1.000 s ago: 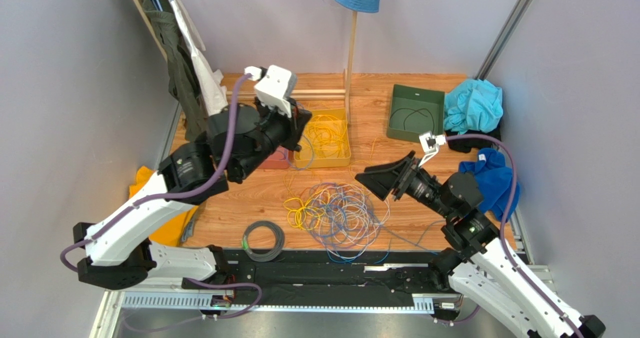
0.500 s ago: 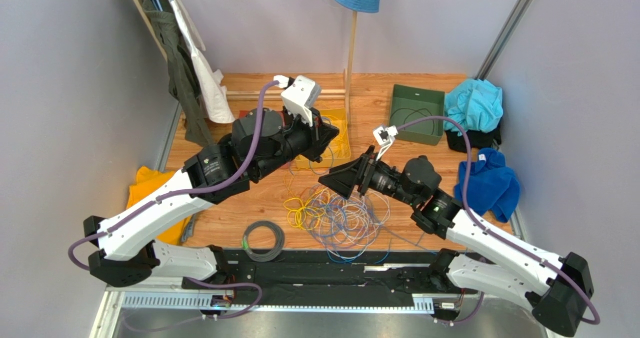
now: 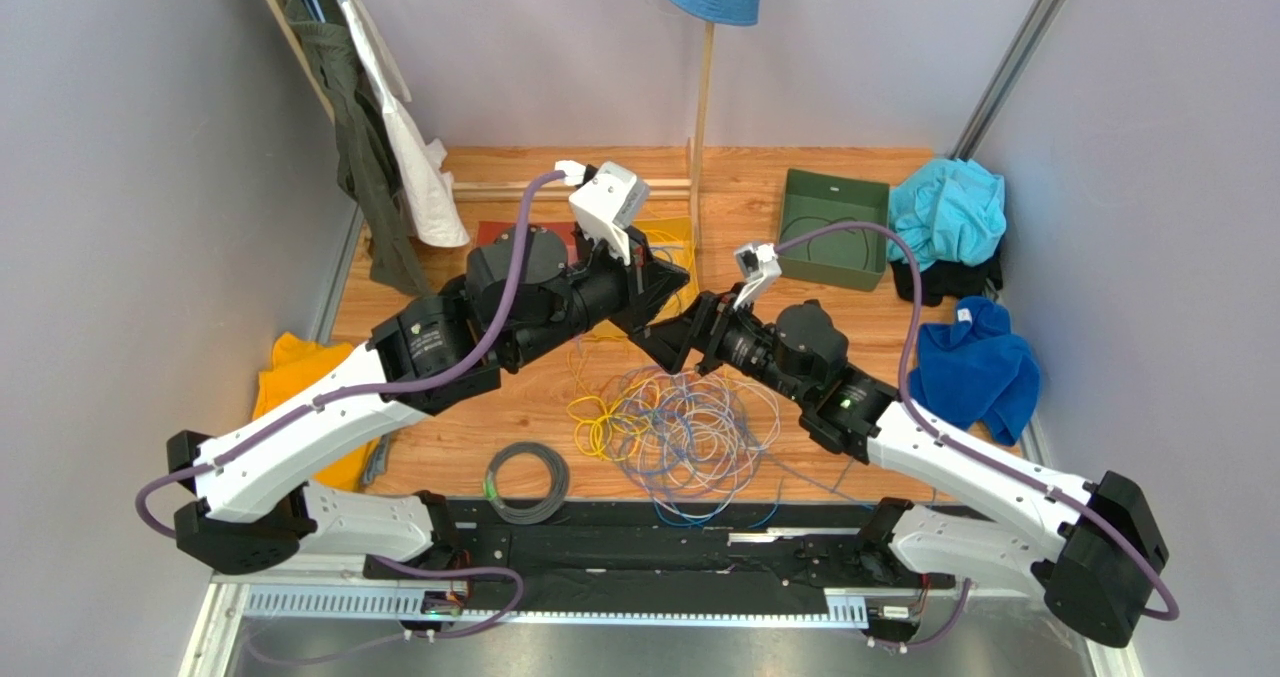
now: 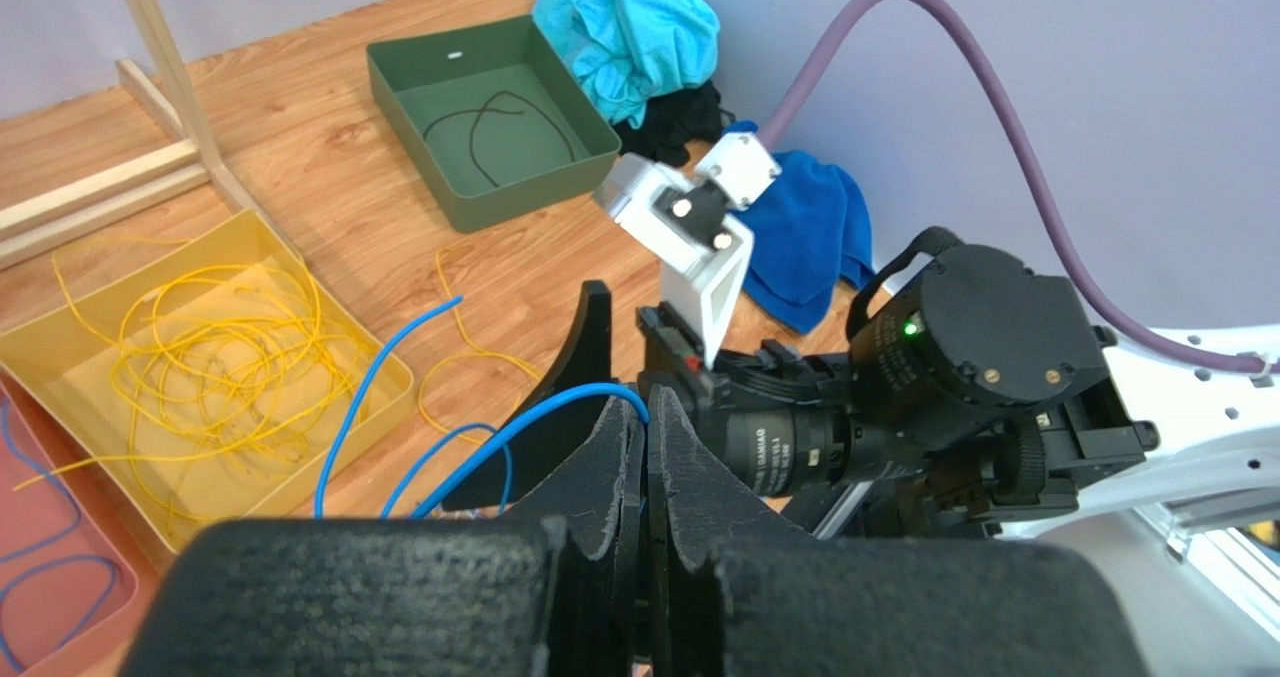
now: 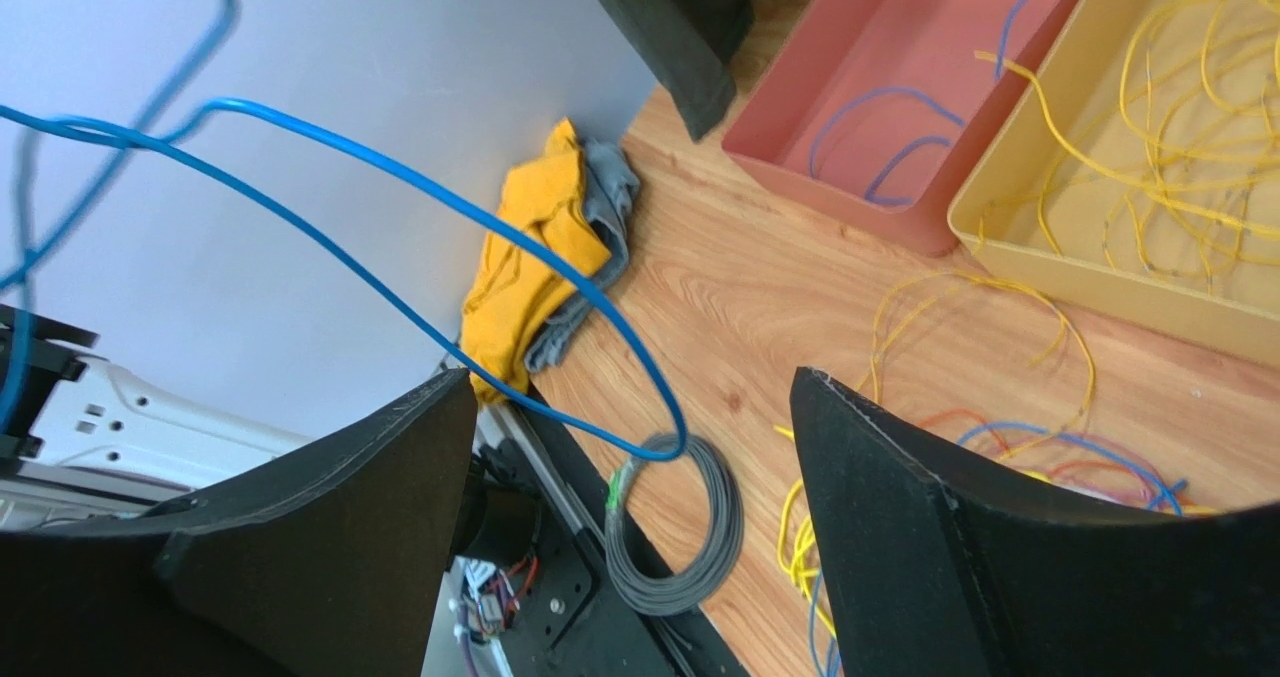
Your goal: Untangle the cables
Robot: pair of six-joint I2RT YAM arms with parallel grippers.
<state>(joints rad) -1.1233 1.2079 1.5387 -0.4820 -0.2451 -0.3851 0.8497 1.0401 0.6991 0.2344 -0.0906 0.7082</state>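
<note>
The cables [image 3: 679, 425] lie in a loose tangle of yellow, blue and pale wires on the wooden table, in front of both grippers. My left gripper [image 3: 669, 287] [image 4: 646, 415] hangs above the table, shut on a blue cable [image 4: 504, 434] that arcs out of its tips and down to the left. My right gripper [image 3: 666, 343] [image 5: 628, 385] faces it just below, jaws wide open. That blue cable [image 5: 451, 215] loops through the air in front of the open fingers [image 5: 353, 505] without touching them.
A yellow tray [image 4: 323, 407] [image 5: 1037, 250] holds yellow wires and a red tray [image 5: 842, 182] holds blue ones. Behind is a green tray [image 3: 831, 227]. A grey coil [image 3: 526, 479] [image 5: 694, 535] lies near the front rail. Cloths sit at right [image 3: 977, 362] and left [image 3: 293, 370].
Both arms have swung toward the middle. The left gripper carried the blue cable to the right. The right gripper moved left and down until it faces the left one, still open.
</note>
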